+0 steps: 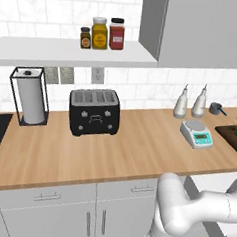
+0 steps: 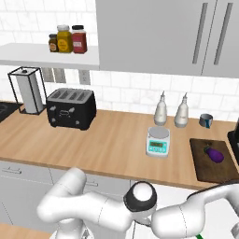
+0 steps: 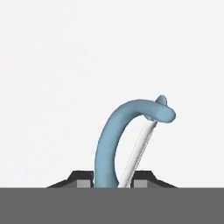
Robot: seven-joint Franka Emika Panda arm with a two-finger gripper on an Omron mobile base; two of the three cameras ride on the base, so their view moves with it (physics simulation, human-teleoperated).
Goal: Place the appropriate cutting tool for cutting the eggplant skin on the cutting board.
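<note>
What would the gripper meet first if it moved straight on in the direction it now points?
In the hand view, the gripper holds a blue curved tool with a pale blade. Beyond it lies only a plain white expanse. The way looks free, though depth is unclear.

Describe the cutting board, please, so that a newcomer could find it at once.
Follow the wooden counter rightwards past the black toaster and the white scale. The cutting board lies flat there, dark brown, with the purple eggplant on it.

Wooden counter (image 2: 107, 144) — toaster (image 2: 71, 108); scale (image 2: 158, 141); cutting board (image 2: 211, 163).
</note>
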